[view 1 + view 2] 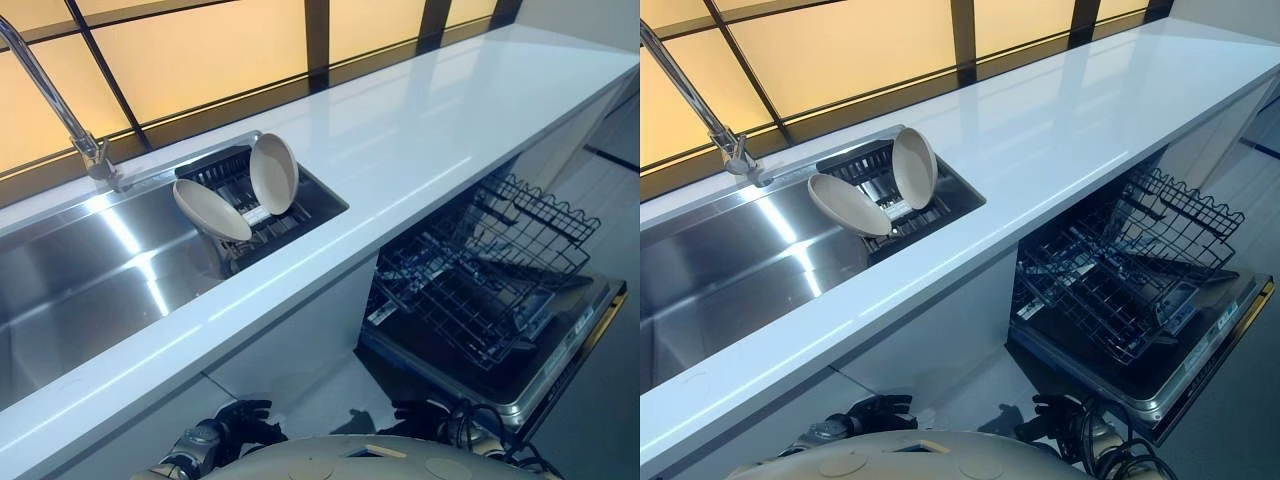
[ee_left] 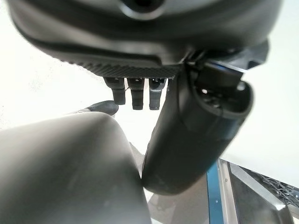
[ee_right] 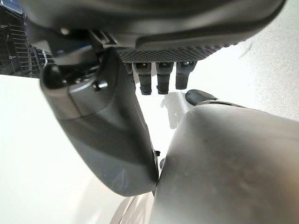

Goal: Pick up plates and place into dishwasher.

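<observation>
Step in hand: approach to the first plate; nothing is lifted yet.
Plates: two plates are set on edge in a dark drainer (image 1: 318, 205) at the end of the sink (image 1: 80, 270), well above and ahead of both hands. The tilted plate (image 1: 212, 210) leans far over; the upright plate (image 1: 274, 173) stands just beside it, and the rims appear to touch or nearly touch.
Dishwasher: the door (image 1: 565, 340) is dropped open and the wire basket (image 1: 480, 270) is pulled out, ahead of the right hand and to its outer side.
Left hand: the left hand (image 1: 243, 418) is held low, below the counter (image 1: 420, 130) edge, palm down. The fingers are relaxed and nothing is held.
Right hand: the right hand (image 1: 420, 415) is held low at the same height, beside the dishwasher. The fingers hang loose and nothing is held.
Recommended reach: a hand is to be raised clear of the counter edge before it is carried forward over the sink.
Recommended grasp: the upright plate is judged the easier first pick, since its top rim is free. The rim is to be pinched between thumb and fingers.
Lift: the plate is to be drawn straight up out of the drainer, so that the tilted plate is not knocked.
Risk: a smooth rim may slip in a shallow pinch.
</observation>
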{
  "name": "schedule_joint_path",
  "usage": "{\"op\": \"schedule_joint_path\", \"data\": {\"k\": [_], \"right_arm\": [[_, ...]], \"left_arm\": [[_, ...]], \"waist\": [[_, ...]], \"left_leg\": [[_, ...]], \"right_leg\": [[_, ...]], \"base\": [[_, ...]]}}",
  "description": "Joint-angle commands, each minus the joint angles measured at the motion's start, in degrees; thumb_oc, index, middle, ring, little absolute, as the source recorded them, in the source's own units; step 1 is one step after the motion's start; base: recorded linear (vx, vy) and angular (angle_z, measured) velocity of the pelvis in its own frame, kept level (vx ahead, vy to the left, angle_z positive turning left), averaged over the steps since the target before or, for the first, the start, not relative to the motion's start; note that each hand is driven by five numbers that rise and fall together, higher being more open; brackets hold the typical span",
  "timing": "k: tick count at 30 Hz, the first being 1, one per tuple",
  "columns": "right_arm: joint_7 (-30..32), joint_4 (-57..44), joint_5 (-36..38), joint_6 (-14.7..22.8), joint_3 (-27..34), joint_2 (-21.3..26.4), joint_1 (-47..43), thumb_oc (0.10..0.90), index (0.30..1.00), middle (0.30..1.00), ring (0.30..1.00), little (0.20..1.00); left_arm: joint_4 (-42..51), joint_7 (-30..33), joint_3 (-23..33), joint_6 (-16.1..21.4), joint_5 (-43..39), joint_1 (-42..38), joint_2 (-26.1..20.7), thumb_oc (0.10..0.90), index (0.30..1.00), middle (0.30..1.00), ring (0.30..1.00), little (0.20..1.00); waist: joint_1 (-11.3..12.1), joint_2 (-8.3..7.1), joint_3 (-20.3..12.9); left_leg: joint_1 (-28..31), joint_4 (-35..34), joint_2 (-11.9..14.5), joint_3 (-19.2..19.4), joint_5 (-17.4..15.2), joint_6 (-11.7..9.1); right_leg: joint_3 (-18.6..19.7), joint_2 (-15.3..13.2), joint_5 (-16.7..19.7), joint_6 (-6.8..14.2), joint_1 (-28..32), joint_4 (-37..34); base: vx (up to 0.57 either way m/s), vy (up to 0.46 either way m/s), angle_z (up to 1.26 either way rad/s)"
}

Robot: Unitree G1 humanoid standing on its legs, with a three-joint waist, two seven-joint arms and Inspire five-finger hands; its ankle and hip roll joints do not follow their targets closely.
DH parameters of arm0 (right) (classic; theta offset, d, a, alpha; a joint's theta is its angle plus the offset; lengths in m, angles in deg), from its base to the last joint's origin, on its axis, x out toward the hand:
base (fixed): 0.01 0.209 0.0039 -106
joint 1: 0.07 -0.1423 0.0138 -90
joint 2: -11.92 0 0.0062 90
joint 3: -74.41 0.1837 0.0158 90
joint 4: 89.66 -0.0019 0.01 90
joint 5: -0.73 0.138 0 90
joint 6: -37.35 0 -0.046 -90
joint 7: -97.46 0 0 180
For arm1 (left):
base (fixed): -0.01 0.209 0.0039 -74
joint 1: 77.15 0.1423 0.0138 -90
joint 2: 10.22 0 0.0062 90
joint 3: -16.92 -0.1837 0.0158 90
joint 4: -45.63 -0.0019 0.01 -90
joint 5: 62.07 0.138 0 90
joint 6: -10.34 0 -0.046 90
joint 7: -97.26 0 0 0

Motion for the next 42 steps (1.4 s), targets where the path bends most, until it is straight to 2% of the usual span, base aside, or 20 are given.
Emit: {"op": "schedule_joint_path", "data": {"k": [1,23,26,28,29,31,34,37,42], "right_arm": [[-0.6,2.0,-0.8,0.2,-1.3,-1.5,-0.3,0.8,0.9,0.9,0.9,0.9],[-0.3,0.7,-0.6,-0.9,-1.9,-1.6,0.2,0.8,0.9,0.9,0.9,0.9],[-0.3,0.0,-0.6,-1.5,-2.2,-1.6,0.2,0.8,0.9,0.9,0.9,0.9],[-0.6,-0.7,-1.1,-2.1,-2.3,-1.4,0.3,0.8,0.9,0.9,0.9,0.9],[-0.9,-1.5,-1.2,-2.6,-2.8,-1.1,0.3,0.8,0.9,0.9,0.9,0.9],[-1.1,-2.9,-1.2,-3.7,-3.4,-0.7,0.4,0.8,0.9,0.9,0.9,0.9],[-1.1,-5.2,-0.4,-5.0,-4.5,0.0,0.3,0.8,0.9,0.9,0.9,0.9],[-1.1,-8.8,0.1,-7.0,-5.6,0.4,0.3,0.8,0.9,0.9,0.9,0.9],[-1.1,-15.1,-1.3,-9.8,-6.9,0.6,1.8,0.8,0.9,0.9,0.9,0.9]], "left_arm": [[-2.9,-0.8,1.0,0.8,1.1,-0.9,-0.4,0.8,0.9,0.9,0.9,0.9],[-2.5,-0.7,0.8,0.4,0.0,-1.2,-0.3,0.8,0.9,0.9,0.9,0.9],[-2.4,0.5,0.8,2.5,-0.4,-1.1,-0.3,0.8,0.9,0.9,0.9,0.9],[-1.4,3.2,1.1,6.5,-0.9,-1.2,-0.6,0.8,0.9,0.9,0.9,0.9],[0.7,5.0,1.0,9.5,-1.0,-1.6,-1.2,0.8,0.9,0.9,0.9,0.9],[4.9,5.2,0.3,12.7,-0.7,-2.4,-1.8,0.8,0.9,0.9,0.9,0.9],[14.1,2.6,-3.2,14.5,0.6,-4.6,-2.7,0.8,0.9,0.9,0.9,0.9],[25.6,-4.4,-8.0,14.5,-1.9,-6.1,-3.4,0.8,0.9,0.9,0.9,0.9],[45.2,-13.2,-12.7,10.3,-10.1,-6.4,-6.0,0.8,0.9,0.9,0.9,0.9]], "waist": [[0.4,-3.42,0.0],[0.4,-3.72,0.2],[0.3,-3.75,0.2],[0.3,-3.76,0.3],[0.3,-3.77,0.5],[0.4,-3.8,0.8],[0.8,-3.87,1.6],[0.7,-4.02,2.1],[0.1,-4.06,3.1]], "left_leg": [[0.5,0.8,-7.1,1.3,-3.7,5.1],[0.8,0.6,-7.1,1.4,-3.8,5.2],[0.8,0.6,-7.1,1.5,-3.7,5.2],[0.8,0.5,-7.1,1.5,-3.7,5.1],[0.8,0.5,-7.1,1.4,-3.6,5.0],[0.7,0.6,-7.1,1.4,-3.6,5.0],[0.3,0.6,-7.1,1.2,-3.4,5.1],[0.3,0.5,-7.0,1.2,-3.3,5.1],[0.2,0.7,-6.9,1.5,-3.6,5.4]], "right_leg": [[2.9,3.1,1.1,-0.7,-1.4,1.4],[2.5,3.0,1.2,-0.5,-1.4,1.3],[2.6,3.1,1.2,-0.5,-1.4,1.3],[2.8,3.1,1.3,-0.5,-1.5,1.3],[2.9,3.1,1.3,-0.5,-1.5,1.4],[2.9,3.2,1.3,-0.6,-1.7,1.6],[2.7,3.2,1.5,-0.6,-2.1,1.9],[2.6,3.2,1.6,-0.5,-2.3,2.1],[3.1,3.4,1.8,-0.4,-3.0,2.5]], "base": [[0.0,0.0,0.0],[0.0,0.0,0.0],[0.0,0.0,0.0],[0.0,0.0,0.0],[0.0,0.0,0.0],[-0.02,0.002,0.0],[-0.06,-0.009,0.02],[-0.03,-0.019,0.11],[-0.05,-0.018,-0.02]]}}
